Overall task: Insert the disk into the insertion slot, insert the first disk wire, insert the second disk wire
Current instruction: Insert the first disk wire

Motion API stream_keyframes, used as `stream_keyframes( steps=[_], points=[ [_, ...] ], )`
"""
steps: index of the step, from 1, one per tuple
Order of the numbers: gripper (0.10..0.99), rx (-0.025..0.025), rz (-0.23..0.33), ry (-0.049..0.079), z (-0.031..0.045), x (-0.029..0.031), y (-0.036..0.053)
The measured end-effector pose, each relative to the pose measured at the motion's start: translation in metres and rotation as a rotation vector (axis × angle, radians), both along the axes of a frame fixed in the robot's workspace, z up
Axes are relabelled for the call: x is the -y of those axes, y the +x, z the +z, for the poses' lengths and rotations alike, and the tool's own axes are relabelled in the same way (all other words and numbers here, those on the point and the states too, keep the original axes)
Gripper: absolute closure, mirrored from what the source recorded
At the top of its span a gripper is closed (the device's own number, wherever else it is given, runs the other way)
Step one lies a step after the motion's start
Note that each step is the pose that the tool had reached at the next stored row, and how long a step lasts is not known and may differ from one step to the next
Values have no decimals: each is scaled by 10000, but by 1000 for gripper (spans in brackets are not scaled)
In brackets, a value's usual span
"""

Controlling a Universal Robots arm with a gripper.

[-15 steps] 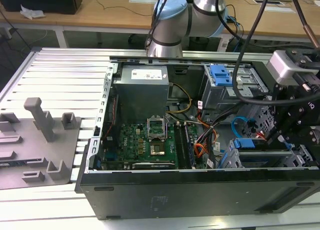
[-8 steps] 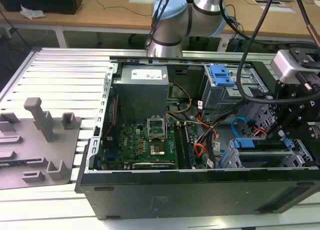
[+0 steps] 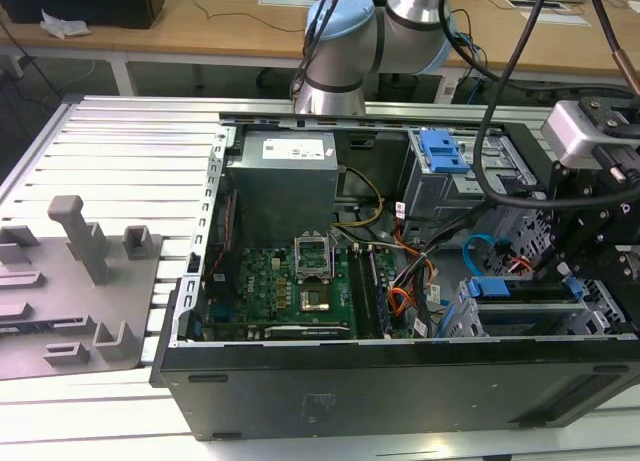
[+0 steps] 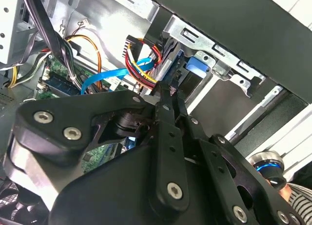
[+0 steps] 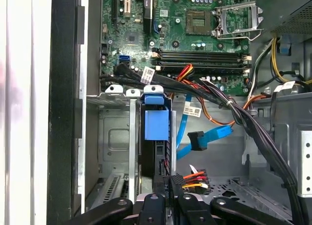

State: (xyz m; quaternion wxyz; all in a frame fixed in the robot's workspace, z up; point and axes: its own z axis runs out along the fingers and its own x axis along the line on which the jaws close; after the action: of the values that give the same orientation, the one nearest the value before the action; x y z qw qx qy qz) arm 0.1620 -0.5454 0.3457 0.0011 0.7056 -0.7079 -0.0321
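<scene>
The disk (image 5: 157,125) has a smooth blue plastic carrier. The slot (image 5: 117,137) is dull grey sheet metal. The second wire (image 5: 214,133) is glossy light-blue plastic. The gripper (image 4: 170,91) is matt black. At the exterior view's left, the table (image 3: 120,141) is ribbed, satin metal.

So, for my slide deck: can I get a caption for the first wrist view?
Disk seated in its slot; hand at the power plug, blue cable loose beside it.

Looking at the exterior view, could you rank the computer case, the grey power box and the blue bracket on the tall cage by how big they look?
1. case
2. power box
3. blue bracket, clearly the smallest
</scene>
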Motion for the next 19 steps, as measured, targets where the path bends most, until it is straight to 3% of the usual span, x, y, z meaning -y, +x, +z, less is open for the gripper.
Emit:
stream_keyframes(
  steps=[7,12,19],
  points=[
    [922,-31,44,2,-17,17,16],
    [922,-103,44,4,-86,35,55],
    [922,-111,44,4,-103,35,62]
  ],
)
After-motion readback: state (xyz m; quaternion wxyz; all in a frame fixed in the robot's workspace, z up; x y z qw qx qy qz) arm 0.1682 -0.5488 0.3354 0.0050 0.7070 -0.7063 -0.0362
